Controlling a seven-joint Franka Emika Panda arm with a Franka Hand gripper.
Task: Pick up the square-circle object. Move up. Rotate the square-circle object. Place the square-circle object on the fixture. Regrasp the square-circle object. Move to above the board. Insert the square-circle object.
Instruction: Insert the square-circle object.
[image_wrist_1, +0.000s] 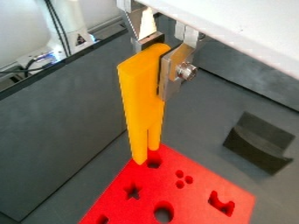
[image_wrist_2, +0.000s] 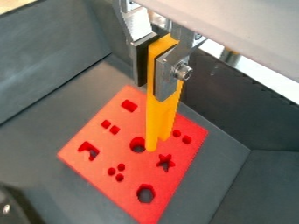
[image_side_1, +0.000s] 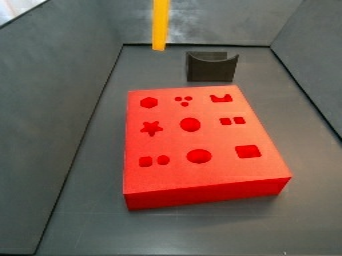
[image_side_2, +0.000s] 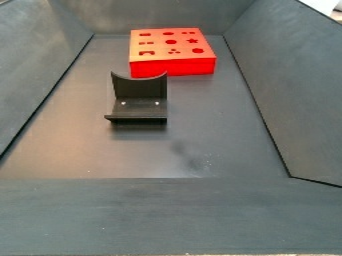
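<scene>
Jaws of gripper (image_wrist_2: 162, 59) clamped on top end of square-circle object (image_wrist_2: 159, 101), hanging upright above the board (image_wrist_2: 100, 144), clear of it. Peg looks rigid, light, smooth plastic; top-end hold suits insertion, may slip/tilt.

Illumination is even and diffuse across all four views, with no hard-edged shadows. In a wrist view the gripper (image_wrist_1: 160, 54) holds the square-circle object (image_wrist_1: 143, 103), whose yellow faces look saturated and nearly flat in tone; the background beyond the gripper is overexposed to white. The board (image_side_1: 201, 140) appears vivid red, its recesses reading darker through shading alone. In a side view a soft dark smudge lies on the grey floor (image_side_2: 201, 155) just in front of the fixture (image_side_2: 136, 98). All frames are low in resolution and slightly soft; fine edges blur.
</scene>
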